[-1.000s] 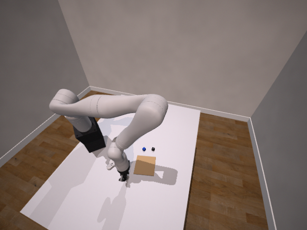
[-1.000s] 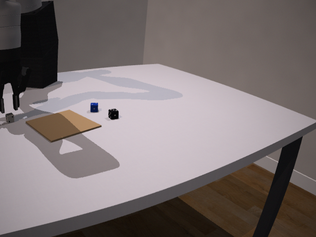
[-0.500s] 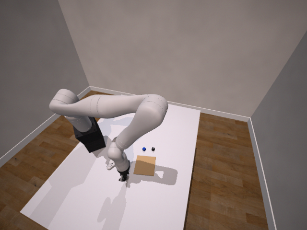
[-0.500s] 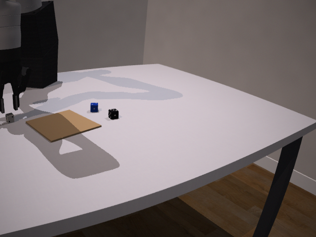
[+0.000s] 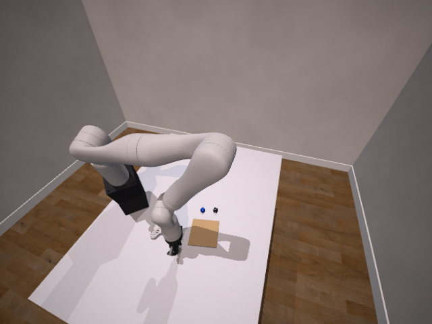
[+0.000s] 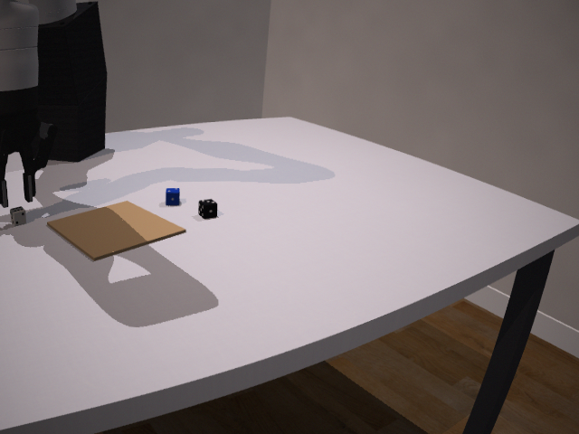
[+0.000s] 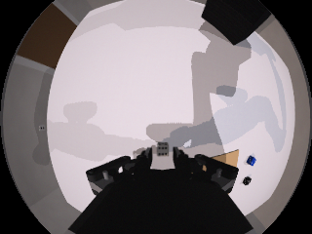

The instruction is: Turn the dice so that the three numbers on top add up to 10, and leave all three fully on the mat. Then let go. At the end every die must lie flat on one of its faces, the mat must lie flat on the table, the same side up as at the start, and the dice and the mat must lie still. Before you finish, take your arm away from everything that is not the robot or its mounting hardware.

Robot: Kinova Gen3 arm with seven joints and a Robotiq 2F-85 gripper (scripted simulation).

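The task looks barely begun. The tan mat (image 6: 117, 229) lies flat on the white table (image 6: 327, 261), and none of the three dice is on it. The blue die (image 6: 172, 196) and the black die (image 6: 207, 208) sit on the table just beyond the mat's far edge, near each other but apart. The third, a pale grey die (image 6: 17, 215), rests on the table off the mat's left corner, close to it but not touching.

The claw (image 6: 16, 194) hangs straight over that grey die, its two fingers partly open and holding nothing; the tips are above the die, not around it. The wrist view shows the die centred between the fingers.

What remains, by my reading: lower, grip the grey die, set it on the mat, then bring over the other two. The pips are too small to read here, so I cannot say which faces are up or how much turning each die needs to make ten.
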